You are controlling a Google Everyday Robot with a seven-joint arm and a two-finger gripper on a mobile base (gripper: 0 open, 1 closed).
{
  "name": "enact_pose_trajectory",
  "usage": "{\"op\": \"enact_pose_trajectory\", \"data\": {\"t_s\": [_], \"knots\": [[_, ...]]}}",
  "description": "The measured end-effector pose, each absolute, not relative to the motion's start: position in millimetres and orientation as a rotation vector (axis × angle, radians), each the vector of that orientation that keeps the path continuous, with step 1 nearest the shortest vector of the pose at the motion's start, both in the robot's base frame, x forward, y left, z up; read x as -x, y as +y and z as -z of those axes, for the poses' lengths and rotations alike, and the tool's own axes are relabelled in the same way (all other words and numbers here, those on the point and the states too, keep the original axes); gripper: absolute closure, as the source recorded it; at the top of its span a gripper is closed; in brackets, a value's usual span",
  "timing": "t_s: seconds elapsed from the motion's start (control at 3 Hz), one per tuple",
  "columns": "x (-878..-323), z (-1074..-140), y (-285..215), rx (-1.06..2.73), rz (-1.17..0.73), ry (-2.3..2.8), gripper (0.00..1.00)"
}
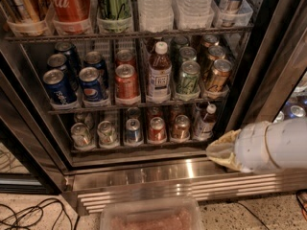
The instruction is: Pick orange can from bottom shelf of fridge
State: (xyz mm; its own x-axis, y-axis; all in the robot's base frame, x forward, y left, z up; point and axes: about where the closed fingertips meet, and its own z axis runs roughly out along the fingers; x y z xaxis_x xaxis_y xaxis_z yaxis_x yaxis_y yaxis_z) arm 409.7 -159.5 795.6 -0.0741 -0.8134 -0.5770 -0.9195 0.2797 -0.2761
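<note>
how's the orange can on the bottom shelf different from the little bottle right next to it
The orange can is short, copper-coloured metal with a silver top; the bottle is taller, with a white cap and a label. The bottle stands in the rightmost lane, nearer the gripper, low at the right by the fridge; the orange can is one lane left. Both stand upright on the bottom shelf.

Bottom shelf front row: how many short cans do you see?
5, left to right: two pale silver cans, a blue can, a red can, the copper-orange can next to the small bottle. Others behind are partly hidden. Gripper is outside, lower right.
</note>
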Motion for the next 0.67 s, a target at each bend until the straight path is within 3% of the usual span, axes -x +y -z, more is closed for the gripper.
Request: {"op": "enact_pose_trajectory", "data": {"t_s": [0.67], "knots": [[-396,-726,-146,1.339,-0.142,1.917,1.00]]}}
